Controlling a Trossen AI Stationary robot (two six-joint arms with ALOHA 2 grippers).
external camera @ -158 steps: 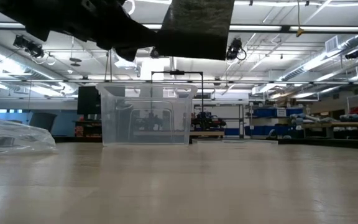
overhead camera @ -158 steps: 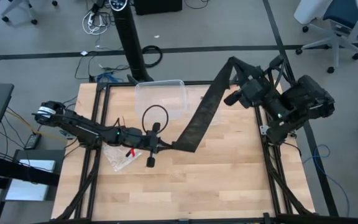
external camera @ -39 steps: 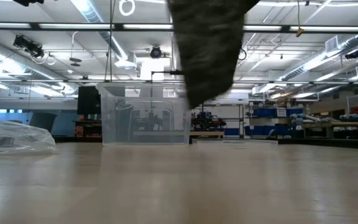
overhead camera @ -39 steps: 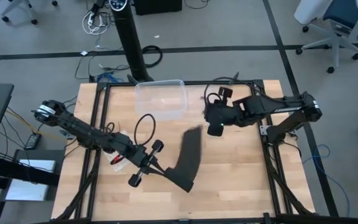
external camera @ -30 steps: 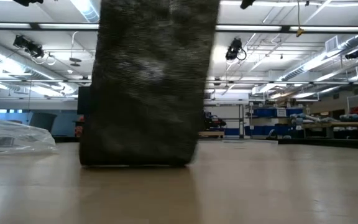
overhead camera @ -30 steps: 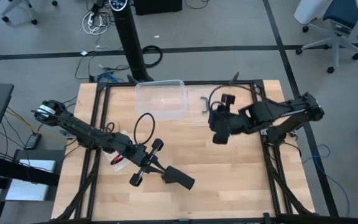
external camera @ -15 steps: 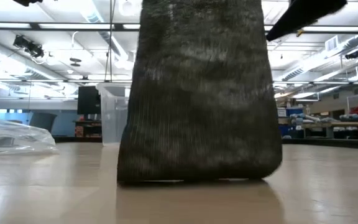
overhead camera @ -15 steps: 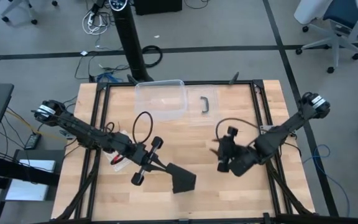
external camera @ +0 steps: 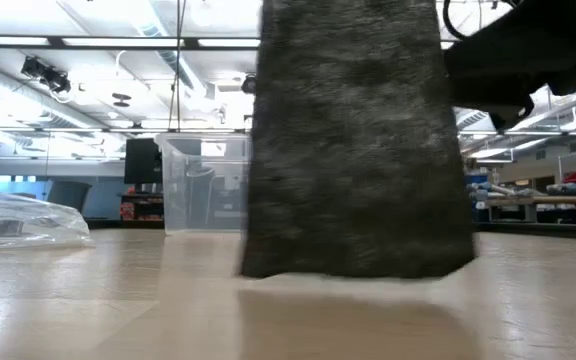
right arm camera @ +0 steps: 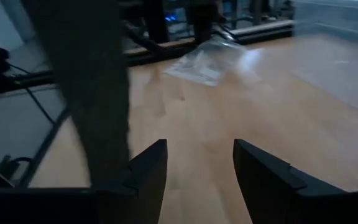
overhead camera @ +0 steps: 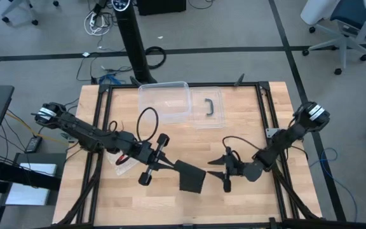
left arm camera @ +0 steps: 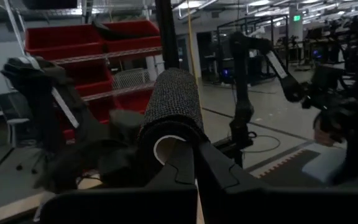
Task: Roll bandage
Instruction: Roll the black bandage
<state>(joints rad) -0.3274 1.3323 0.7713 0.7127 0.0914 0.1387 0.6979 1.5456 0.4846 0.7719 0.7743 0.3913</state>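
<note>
Nearest the low camera, the bandage hangs as a broad, dark, knitted sheet that fills the middle of that view, its lower edge at or just above the wooden worktop; whether it touches the wood cannot be told. From above, the bandage shows as a short black flap over the middle of the worktop, and every other place here is given from it. Just beside the bandage, on the left arm's side, the left hand is pressed together on the fabric, which wraps over a pale tube end in the left wrist view, right above the closed fingers. On the opposite side of the bandage, near but apart from it, the right hand sits low over the wood, pointing at the hanging fabric; its fingers are spread and pinch nothing, with bare wood between them. A crinkly clear plastic bag lies beyond the left hand, farther from the bandage, and shows again at the edge of the low view. Farthest behind the bandage stands a clear plastic box at the back of the worktop, with a clear lid bearing a black handle just beside it.
</note>
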